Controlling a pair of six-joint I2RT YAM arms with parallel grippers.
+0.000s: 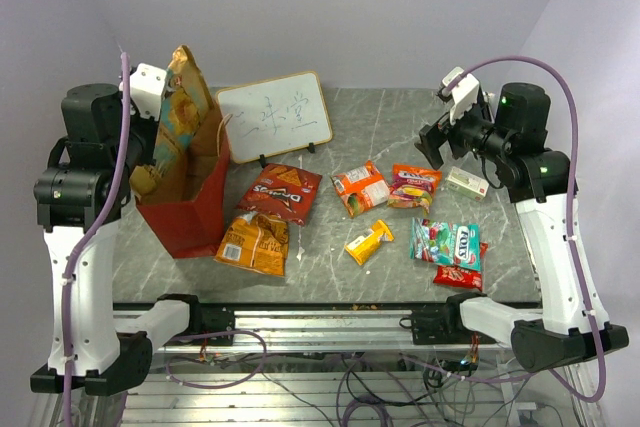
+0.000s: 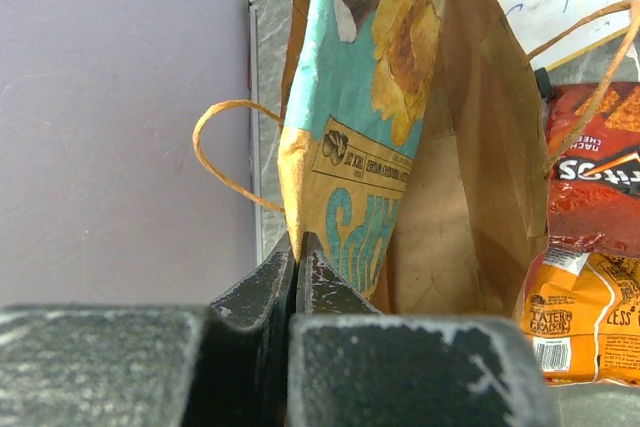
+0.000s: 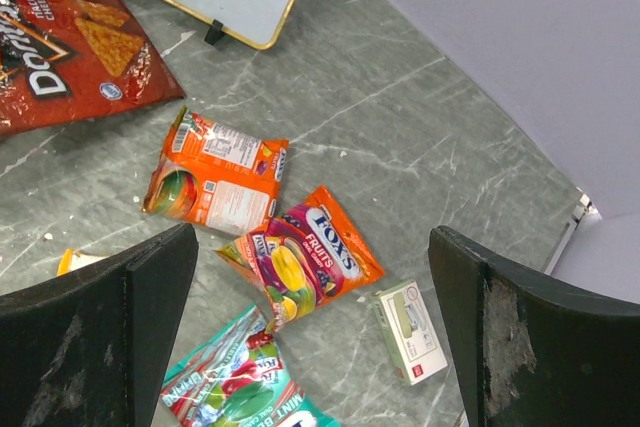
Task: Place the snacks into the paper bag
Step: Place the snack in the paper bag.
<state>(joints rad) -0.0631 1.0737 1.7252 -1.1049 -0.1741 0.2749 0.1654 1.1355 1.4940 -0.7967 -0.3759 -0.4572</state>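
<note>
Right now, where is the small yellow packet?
In the overhead view, the small yellow packet lies near the middle of the table, between the orange chip bag on its left and the teal-white candy bag on its right.

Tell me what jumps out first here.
A tall teal-and-orange chip bag sticks upright out of the red paper bag at the left of the top view, pinched by the left claw. To its right, bright snack packets lie scattered on the grey marble table, with the right claw open above them.
</note>
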